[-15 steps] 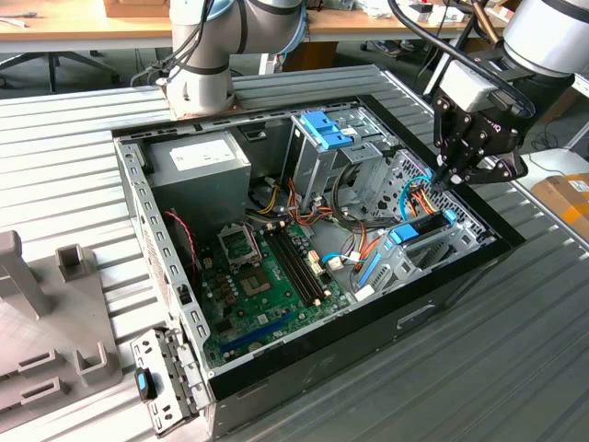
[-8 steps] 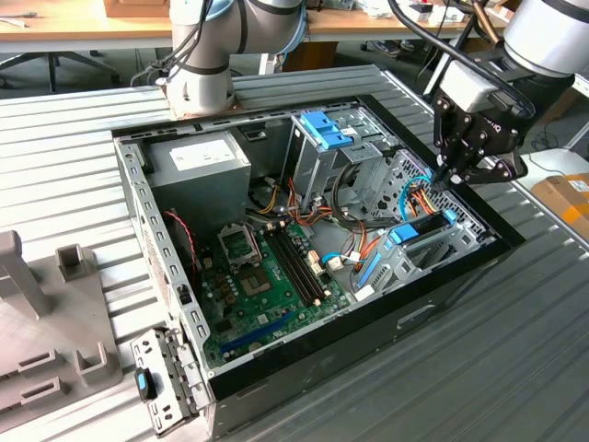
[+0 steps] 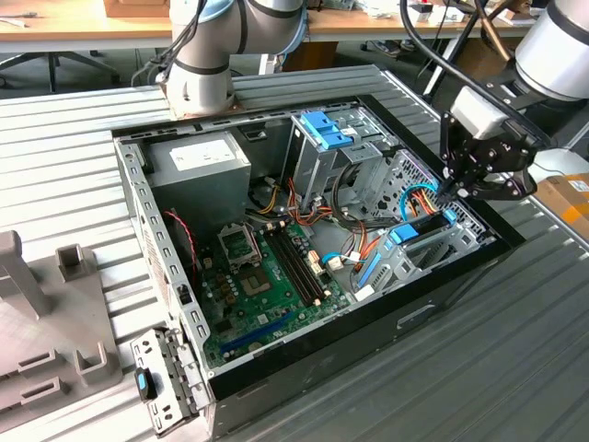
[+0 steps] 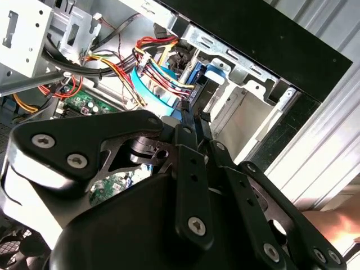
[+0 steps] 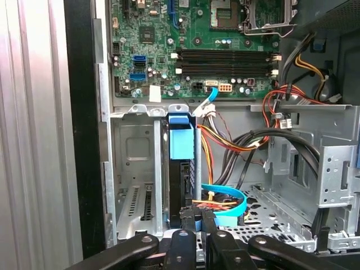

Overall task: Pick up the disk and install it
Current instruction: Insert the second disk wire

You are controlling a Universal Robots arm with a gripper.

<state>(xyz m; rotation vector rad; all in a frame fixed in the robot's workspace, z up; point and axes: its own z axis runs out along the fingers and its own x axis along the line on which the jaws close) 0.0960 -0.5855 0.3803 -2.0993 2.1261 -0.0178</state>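
You see a ribbed grey metal surface (image 3: 515, 368). An open computer case (image 3: 368, 322) lies on it. A grey fixture (image 3: 46, 313) sits nearby.

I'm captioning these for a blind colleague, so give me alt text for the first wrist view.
A black hard drive with blue plastic rails stands on edge in a grey metal drive bay of an open computer case, with the black robot gripper at its near end. Beyond lie a green motherboard and bundled coloured cables.
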